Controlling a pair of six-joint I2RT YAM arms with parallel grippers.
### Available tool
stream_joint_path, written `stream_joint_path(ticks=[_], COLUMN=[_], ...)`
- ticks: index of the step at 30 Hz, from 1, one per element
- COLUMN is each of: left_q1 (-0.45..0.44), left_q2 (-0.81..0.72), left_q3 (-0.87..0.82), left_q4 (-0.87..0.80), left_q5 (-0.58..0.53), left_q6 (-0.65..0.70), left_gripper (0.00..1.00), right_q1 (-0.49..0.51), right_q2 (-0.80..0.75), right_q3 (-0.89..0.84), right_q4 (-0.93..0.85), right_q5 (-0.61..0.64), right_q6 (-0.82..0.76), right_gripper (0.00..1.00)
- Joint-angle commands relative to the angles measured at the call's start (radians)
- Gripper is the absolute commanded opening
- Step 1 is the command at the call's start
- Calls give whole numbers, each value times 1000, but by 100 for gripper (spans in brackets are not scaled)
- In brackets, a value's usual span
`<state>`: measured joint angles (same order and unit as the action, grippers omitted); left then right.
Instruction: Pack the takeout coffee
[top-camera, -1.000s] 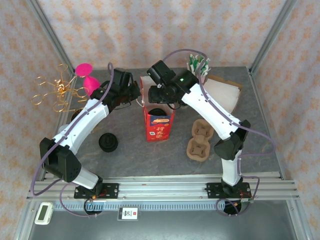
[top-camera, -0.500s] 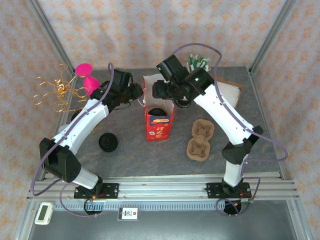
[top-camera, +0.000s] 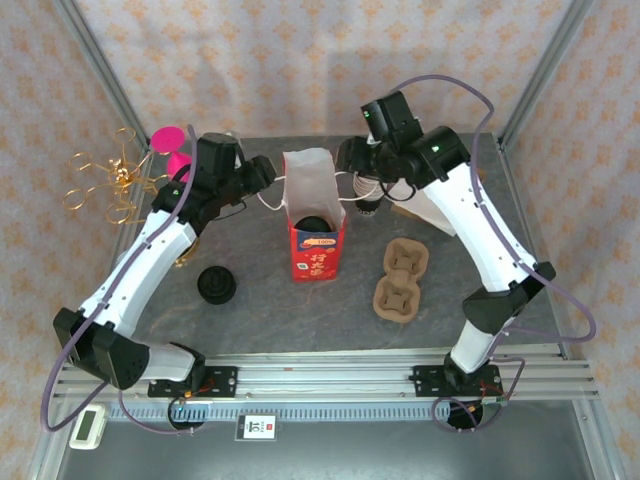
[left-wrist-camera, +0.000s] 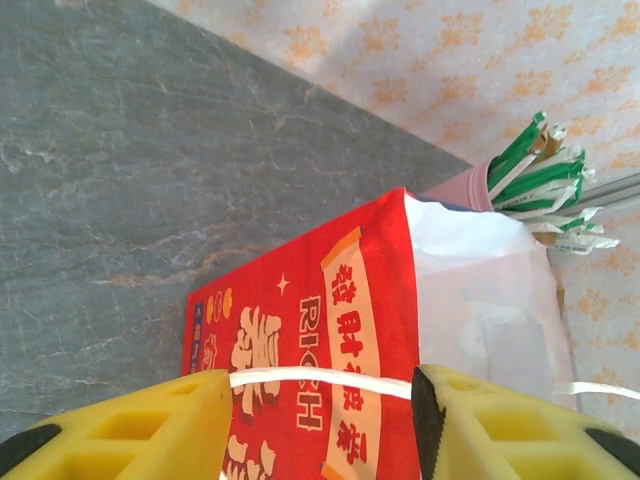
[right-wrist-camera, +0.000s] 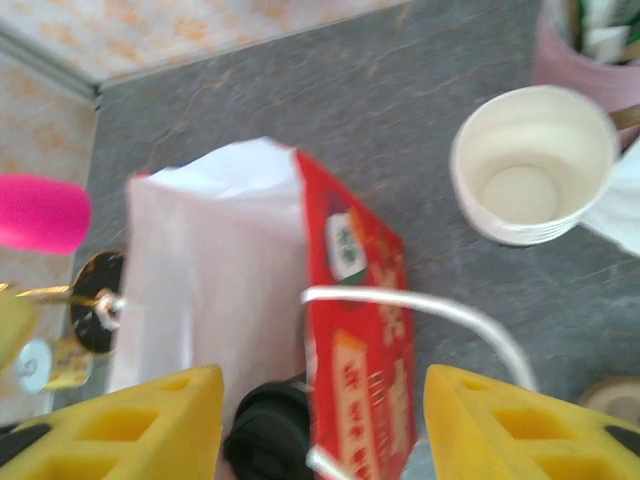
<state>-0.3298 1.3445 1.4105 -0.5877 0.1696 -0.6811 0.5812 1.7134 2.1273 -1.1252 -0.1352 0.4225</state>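
- Takeout coffee bag of red printed paper with a white lining (top-camera: 318, 250) stands upright mid-table, mouth open, between the two claws.
- From above, a black round-lidded cup (top-camera: 313, 225) sits inside it. A loose black round lid (top-camera: 216, 285) lies on the grey table (top-camera: 270, 310) to its left, and a brown cardboard cup carrier (top-camera: 400, 280) to its right.
- Right wrist camera looks into an empty white paper cup (right-wrist-camera: 533, 165) beside the bag.
- Left wrist camera shows a pink cup (left-wrist-camera: 460, 190) of green-and-white packets behind the bag.
- Left claw (left-wrist-camera: 320, 420) is spread; a white cord handle (left-wrist-camera: 320, 382) crosses its gap, unpinched.
- Right claw (right-wrist-camera: 322, 420) is spread around the second white cord handle (right-wrist-camera: 420, 305), not gripping it.
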Motion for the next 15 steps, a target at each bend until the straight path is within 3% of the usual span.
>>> stream_joint_path(ticks=[1,8,11,15], left_q1=[17,28,29,28], left_q2=[-38,-70,-77,-87], left_q3=[-13,-34,-45,-58], left_q4=[-34,-12,15,44], left_q5=[-39,-57,-47,-32], left_q6=[25,81,89,89], left_gripper=[54,56,56,57], right_q1=[-85,-263,-331,-340], right_q2=[-24,-11,41,129], right_q3=[-52,-176,-182,-132], right_q4=[63,196,242,272], right_q5=[54,72,-6,-18], right_q6=[-34,-77,-91,-141], right_gripper=[57,61,54,45])
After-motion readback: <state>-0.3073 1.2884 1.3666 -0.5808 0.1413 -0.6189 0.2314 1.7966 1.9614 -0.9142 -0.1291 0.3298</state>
